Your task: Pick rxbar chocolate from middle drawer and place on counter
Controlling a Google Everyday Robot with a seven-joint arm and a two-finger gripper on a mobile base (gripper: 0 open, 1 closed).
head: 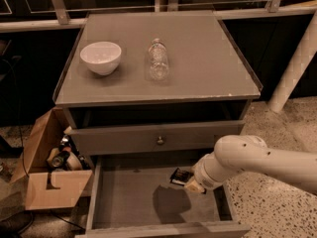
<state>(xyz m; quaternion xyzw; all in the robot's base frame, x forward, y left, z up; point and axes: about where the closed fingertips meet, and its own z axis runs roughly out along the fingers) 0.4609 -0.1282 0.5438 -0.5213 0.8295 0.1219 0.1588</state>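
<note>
The rxbar chocolate (180, 175), a small black bar with white print, is at the tip of my gripper (188, 183) over the back right of the open middle drawer (124, 200). The gripper is shut on the bar and holds it a little above the grey drawer floor, where it casts a shadow. My white arm comes in from the right. The counter (203, 58) is the flat grey cabinet top above.
A white bowl (101, 57) and a clear plastic bottle (158, 59) lying on its side are on the counter's left and middle. A shut drawer front with a round knob (159, 140) overhangs the open drawer. A cardboard box (47, 185) stands left; a white post (297, 63) stands right.
</note>
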